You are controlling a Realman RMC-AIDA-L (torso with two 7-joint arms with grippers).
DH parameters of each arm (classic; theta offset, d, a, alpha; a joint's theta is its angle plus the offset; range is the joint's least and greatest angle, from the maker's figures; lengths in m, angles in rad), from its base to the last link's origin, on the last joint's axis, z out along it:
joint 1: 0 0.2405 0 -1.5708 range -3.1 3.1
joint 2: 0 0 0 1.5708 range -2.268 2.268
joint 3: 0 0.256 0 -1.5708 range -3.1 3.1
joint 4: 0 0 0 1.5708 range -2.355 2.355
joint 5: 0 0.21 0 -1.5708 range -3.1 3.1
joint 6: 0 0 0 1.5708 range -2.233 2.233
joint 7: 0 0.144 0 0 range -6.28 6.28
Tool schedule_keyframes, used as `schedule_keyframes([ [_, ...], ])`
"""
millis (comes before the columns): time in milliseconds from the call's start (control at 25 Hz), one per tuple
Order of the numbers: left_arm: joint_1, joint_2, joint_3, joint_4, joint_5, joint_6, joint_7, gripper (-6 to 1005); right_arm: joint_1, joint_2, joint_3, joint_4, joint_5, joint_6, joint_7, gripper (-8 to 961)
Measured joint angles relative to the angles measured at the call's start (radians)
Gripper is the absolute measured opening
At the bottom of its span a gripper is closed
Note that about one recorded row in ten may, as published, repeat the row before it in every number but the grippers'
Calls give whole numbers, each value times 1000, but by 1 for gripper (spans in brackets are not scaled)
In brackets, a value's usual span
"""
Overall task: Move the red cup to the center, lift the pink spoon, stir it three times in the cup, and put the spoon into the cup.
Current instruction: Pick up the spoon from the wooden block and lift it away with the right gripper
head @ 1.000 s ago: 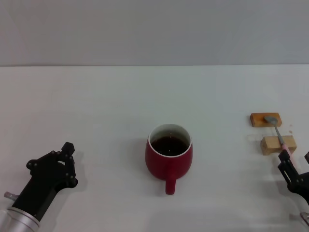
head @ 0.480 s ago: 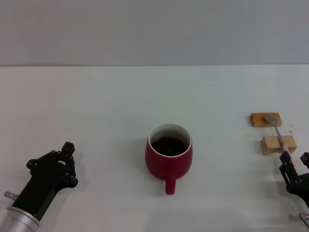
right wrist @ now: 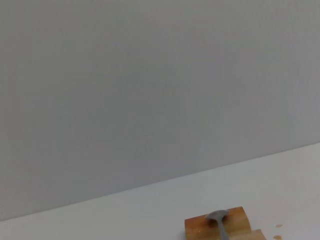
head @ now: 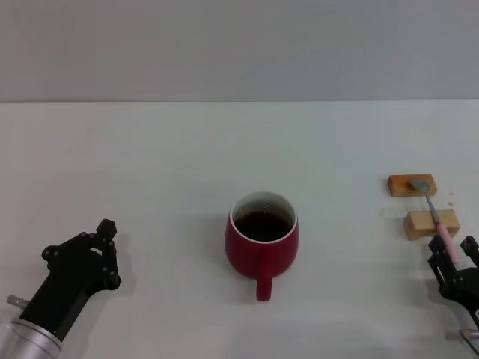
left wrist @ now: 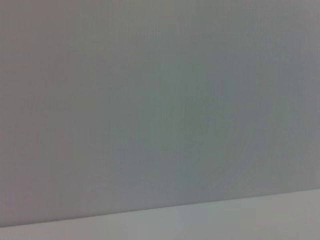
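The red cup [head: 261, 243] stands upright mid-table, holding dark liquid, with its handle pointing toward me. The pink spoon [head: 438, 221] lies across two tan wooden blocks at the right. Its grey bowl rests on the far block [head: 404, 185] and its pink handle crosses the near block [head: 421, 224]. My right gripper [head: 452, 253] sits at the near end of the handle, open, with a finger on either side of the pink tip. The right wrist view shows the spoon [right wrist: 217, 218] on the far block [right wrist: 200, 227]. My left gripper [head: 81, 250] is shut at the lower left, far from the cup.
The white table [head: 150, 164] runs back to a grey wall. Nothing stands between the cup and the blocks. The left wrist view shows only the wall and a strip of table edge.
My right gripper has shifted slightly left and down, so the handle tip now lies between its fingers. The cup, spoon and left arm have not moved.
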Motion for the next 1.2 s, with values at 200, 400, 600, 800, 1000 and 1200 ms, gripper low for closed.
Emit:
schedule_keyframes([
  [200,0,0,0,0,-1,0,0,-1,0,0,-3,0,0,-3,1,502],
  [400,-4,0,0,5,-1,0,-1,-1,0,0,-3,0,0,-3,3,474],
  [600,-6,0,0,6,-1,0,-2,-1,0,0,-3,2,0,-4,4,435],
  [800,-6,0,0,6,-1,0,-2,-1,0,-1,-5,2,0,-4,5,426],
  [1000,-5,0,0,7,-2,0,-4,-1,-4,1,-1,2,0,-4,1,320],
  [1200,-5,0,0,8,-3,0,-4,-1,-10,1,3,2,7,-5,0,169],
])
